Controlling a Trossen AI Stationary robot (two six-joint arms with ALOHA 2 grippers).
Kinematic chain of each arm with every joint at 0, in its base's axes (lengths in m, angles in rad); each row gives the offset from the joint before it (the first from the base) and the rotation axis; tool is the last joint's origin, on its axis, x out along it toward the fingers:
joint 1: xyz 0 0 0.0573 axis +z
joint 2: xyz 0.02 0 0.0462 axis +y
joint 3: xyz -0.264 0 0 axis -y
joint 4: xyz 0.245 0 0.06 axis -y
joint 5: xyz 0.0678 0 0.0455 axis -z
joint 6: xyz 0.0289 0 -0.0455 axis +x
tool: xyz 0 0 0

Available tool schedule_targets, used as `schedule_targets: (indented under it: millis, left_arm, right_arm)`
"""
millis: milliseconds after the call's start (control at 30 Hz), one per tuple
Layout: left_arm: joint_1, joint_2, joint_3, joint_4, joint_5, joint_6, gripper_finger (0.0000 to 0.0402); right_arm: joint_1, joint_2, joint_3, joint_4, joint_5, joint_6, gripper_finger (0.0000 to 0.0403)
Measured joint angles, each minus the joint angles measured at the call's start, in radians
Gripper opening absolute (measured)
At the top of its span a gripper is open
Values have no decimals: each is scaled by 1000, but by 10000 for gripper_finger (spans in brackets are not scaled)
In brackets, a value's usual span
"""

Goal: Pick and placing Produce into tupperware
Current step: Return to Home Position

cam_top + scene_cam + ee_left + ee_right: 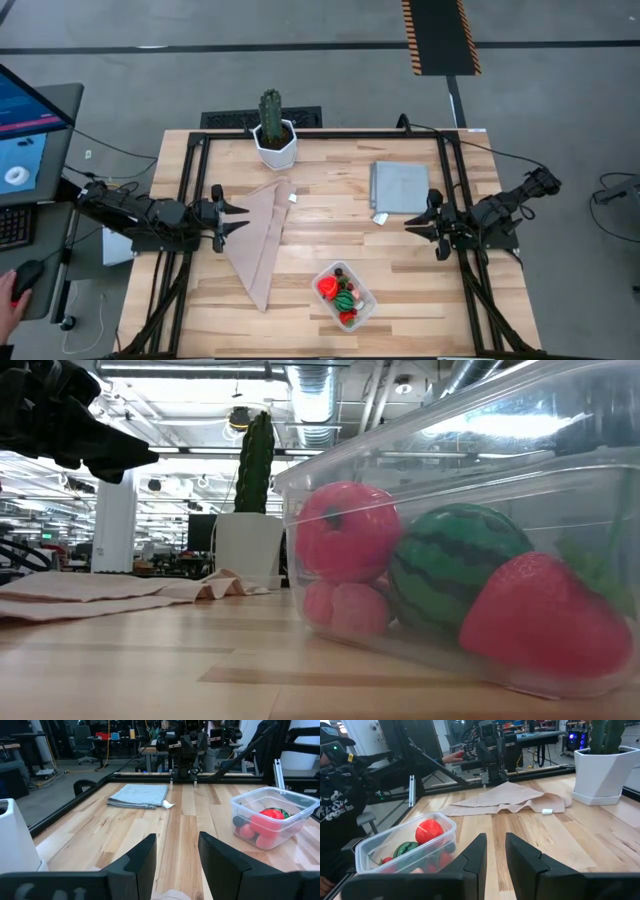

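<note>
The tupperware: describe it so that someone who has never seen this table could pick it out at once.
Start at the wooden table and go to the edge farthest from the cactus. There, just right of the beige cloth's tip, stands the tupperware. It alone is see-through, and it alone holds produce: red pieces and a green striped ball.

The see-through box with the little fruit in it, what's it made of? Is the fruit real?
The box looks like clear, glossy plastic: you see through its walls and lights glint on it. The fruit seems pretend, probably plastic or rubber: the watermelon ball and strawberry look smooth and faintly shiny.
</note>
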Motion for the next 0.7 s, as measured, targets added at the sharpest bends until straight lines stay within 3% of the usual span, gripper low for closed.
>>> schedule_targets:
  millis: [700]
  left_arm:
    - [0, 0, 0, 0, 0, 0, 139]
  right_arm:
    - [0, 0, 0, 0, 0, 0, 93]
